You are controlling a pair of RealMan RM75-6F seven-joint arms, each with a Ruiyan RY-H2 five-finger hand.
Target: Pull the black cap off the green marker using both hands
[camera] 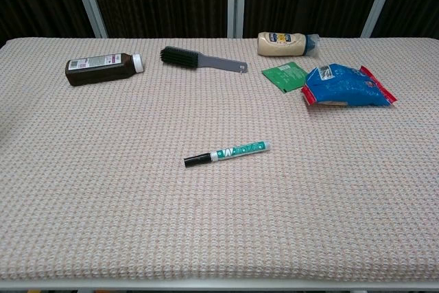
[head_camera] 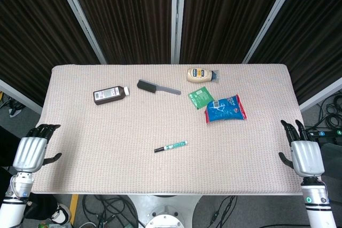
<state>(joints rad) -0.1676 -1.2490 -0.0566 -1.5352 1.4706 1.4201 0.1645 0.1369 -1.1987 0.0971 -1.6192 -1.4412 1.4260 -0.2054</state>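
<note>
The green marker [head_camera: 172,146] [camera: 228,152] lies flat near the middle of the table, its black cap [head_camera: 159,149] [camera: 197,160] at the left end and slightly nearer the front edge. My left hand [head_camera: 33,152] hangs off the table's left edge, fingers apart, holding nothing. My right hand [head_camera: 303,152] hangs off the right edge, also open and empty. Both hands are far from the marker. The chest view shows neither hand.
Along the back of the table lie a brown bottle [head_camera: 110,95] [camera: 103,68], a black brush [head_camera: 157,87] [camera: 202,60], a mayonnaise bottle [head_camera: 201,74] [camera: 286,43], a green packet [head_camera: 201,99] [camera: 287,75] and a blue snack bag [head_camera: 225,109] [camera: 348,86]. A beige woven cloth [head_camera: 107,158] covers the table.
</note>
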